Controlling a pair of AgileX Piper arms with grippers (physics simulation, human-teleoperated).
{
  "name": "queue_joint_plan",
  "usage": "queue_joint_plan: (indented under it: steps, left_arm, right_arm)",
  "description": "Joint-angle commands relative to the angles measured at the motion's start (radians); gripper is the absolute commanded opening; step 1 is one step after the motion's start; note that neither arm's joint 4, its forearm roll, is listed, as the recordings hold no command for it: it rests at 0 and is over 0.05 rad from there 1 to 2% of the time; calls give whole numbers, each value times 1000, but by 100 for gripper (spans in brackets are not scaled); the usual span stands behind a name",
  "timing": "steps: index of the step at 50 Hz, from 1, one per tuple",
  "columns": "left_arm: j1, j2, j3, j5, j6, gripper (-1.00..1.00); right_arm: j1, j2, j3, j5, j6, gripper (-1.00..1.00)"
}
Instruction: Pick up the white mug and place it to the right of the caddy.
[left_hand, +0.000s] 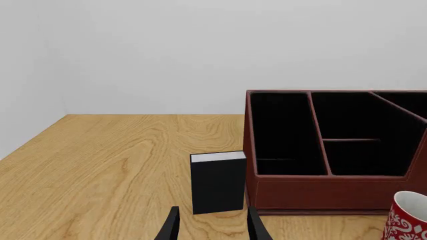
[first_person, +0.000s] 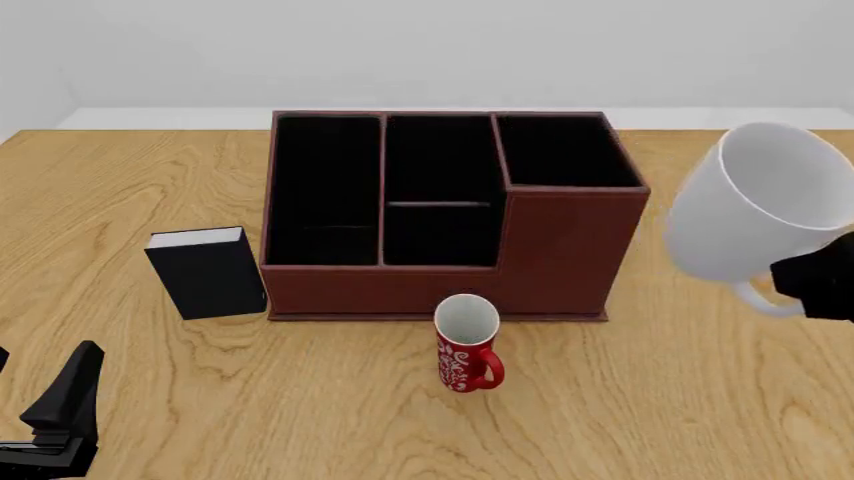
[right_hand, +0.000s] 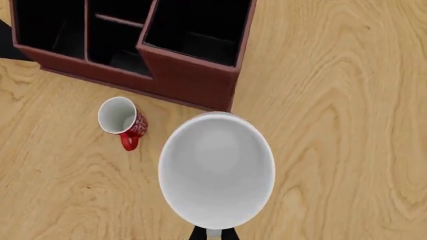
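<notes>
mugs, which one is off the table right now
The white mug, held tilted in the air by the right gripper to the right of the caddy. The red mug stands upright on the table.

Red mug (first_person: 466, 355) upright on table (first_person: 694, 400); black box (first_person: 207, 271) standing.

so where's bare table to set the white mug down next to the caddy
The wood to the right of the dark red-brown leather-look caddy is bare out to the table's right edge; the right end effector holds the glossy white ceramic mug above it. The front is tighter: the small red patterned mug stands there, and the black book-like box sits left.
</notes>
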Motion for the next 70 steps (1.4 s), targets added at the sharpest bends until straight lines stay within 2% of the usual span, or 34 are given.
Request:
queue_joint_plan:
  steps: [1, 16, 31, 36, 50, 57, 58, 70]
  left_arm:
    - [0, 0, 0, 0, 0, 100]
    - [0, 0, 0, 0, 0, 100]
    - [0, 0, 0, 0, 0, 100]
    - [0, 0, 0, 0, 0, 100]
    - [0, 0, 0, 0, 0, 100]
    - [0, 0, 0, 0, 0, 100]
    - [0, 0, 0, 0, 0, 100]
    - [0, 0, 0, 0, 0, 100]
  right_arm:
    - [-53, -43, -14, 33, 12, -100]
    - [-109, -43, -41, 34, 15, -100]
    - [-208, 6, -106, 34, -18, -100]
    - [-224, 30, -122, 34, -12, -100]
    - [-277, 169, -174, 34, -51, -100]
    - [-257, 243, -225, 34, -32, -100]
    - [-268, 262, -237, 34, -44, -100]
    - [-271, 361, -331, 34, -25, -100]
